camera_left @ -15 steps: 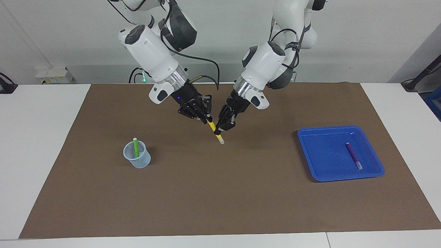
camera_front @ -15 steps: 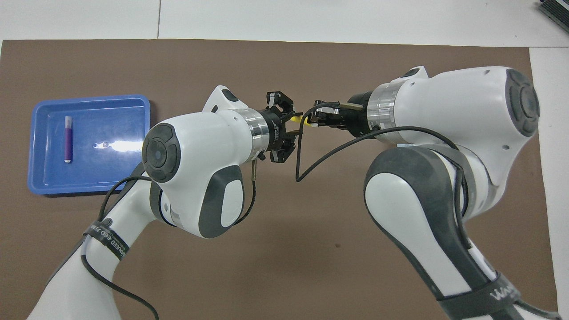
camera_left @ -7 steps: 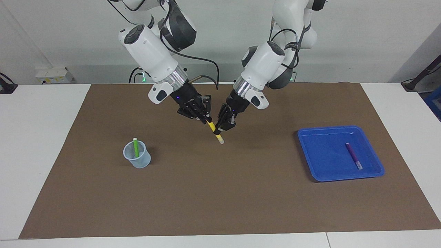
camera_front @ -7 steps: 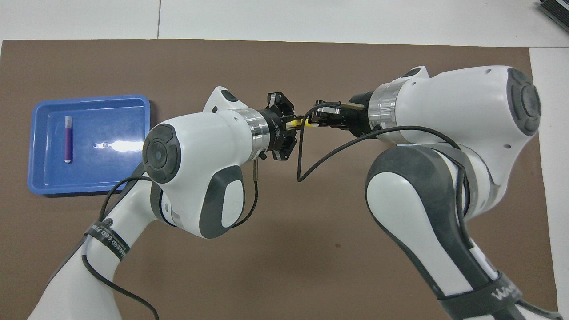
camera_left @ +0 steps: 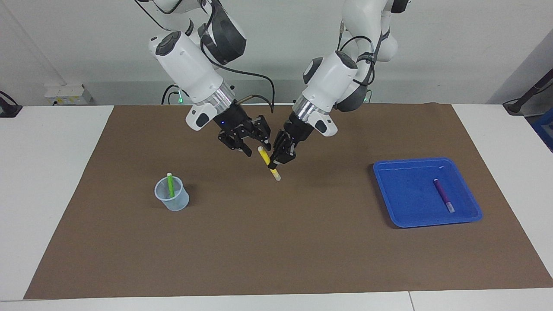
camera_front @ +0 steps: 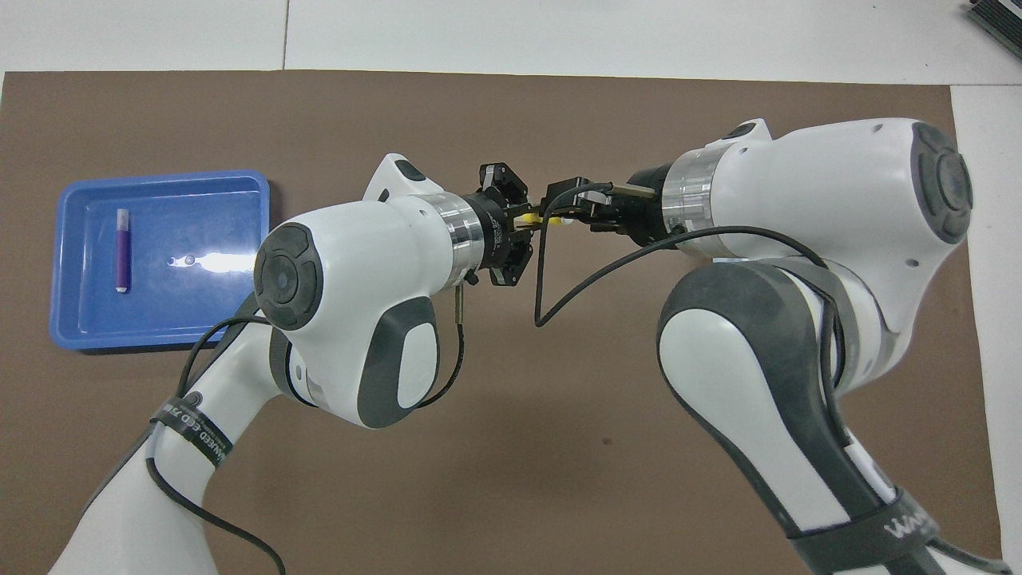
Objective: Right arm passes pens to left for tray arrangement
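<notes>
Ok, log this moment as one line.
handover mid-table | left gripper: shut on yellow pen | right gripper: open, off pen | purple pen: in tray | green pen: in cup

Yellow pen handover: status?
Left gripper shut on yellow pen, mid-air. Right gripper open, off it. Purple pen in tray; green pen in cup. Nothing blocking.

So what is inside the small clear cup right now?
In the cup, one green pen stands leaning on the rim, its pale tip sticking out above. Through the translucent wall nothing else shows inside. In the overhead view the right arm covers the cup entirely.
</notes>
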Controlling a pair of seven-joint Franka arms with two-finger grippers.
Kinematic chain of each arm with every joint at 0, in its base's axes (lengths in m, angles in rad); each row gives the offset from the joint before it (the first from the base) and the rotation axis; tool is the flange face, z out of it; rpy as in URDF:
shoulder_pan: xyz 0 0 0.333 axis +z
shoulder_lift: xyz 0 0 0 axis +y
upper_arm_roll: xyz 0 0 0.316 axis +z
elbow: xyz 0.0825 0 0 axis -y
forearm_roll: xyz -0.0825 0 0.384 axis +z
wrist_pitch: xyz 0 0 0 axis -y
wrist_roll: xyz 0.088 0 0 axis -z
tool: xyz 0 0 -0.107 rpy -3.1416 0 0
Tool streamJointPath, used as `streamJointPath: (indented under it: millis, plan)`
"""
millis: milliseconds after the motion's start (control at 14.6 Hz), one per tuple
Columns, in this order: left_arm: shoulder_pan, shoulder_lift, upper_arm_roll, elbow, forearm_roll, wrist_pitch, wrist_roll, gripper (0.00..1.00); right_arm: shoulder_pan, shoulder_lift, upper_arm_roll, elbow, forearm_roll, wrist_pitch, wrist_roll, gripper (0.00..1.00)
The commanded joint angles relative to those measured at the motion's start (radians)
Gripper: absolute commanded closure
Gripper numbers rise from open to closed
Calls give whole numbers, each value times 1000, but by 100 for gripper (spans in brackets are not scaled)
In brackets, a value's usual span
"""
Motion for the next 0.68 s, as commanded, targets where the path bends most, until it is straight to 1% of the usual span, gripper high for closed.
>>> streamJointPath:
  millis: [0, 137, 273, 410, 478, 615]
  plan:
    - [8, 2, 6, 9, 13, -11, 14, 100, -20, -13, -6, 6, -1, -52, 10, 0]
    - [16, -4, 12, 6, 50, -68, 48, 100, -47, -33, -9, 11, -56, -103, -1, 0]
    - [53, -8, 12, 8, 51, -128, 124, 100, -76, -60, -7, 14, -117, -156, -26, 0]
    - [88, -15, 16, 8, 53, -192, 196, 100, -136, -73, -6, 11, -157, -208, -155, 0]
    - [111, -17, 17, 12, 68, -236, 239, 100, -162, -77, -7, -1, -159, -216, -210, 0]
    - [169, -17, 16, 25, 107, -304, 310, 100, -185, -97, -7, -33, -198, -241, -267, 0]
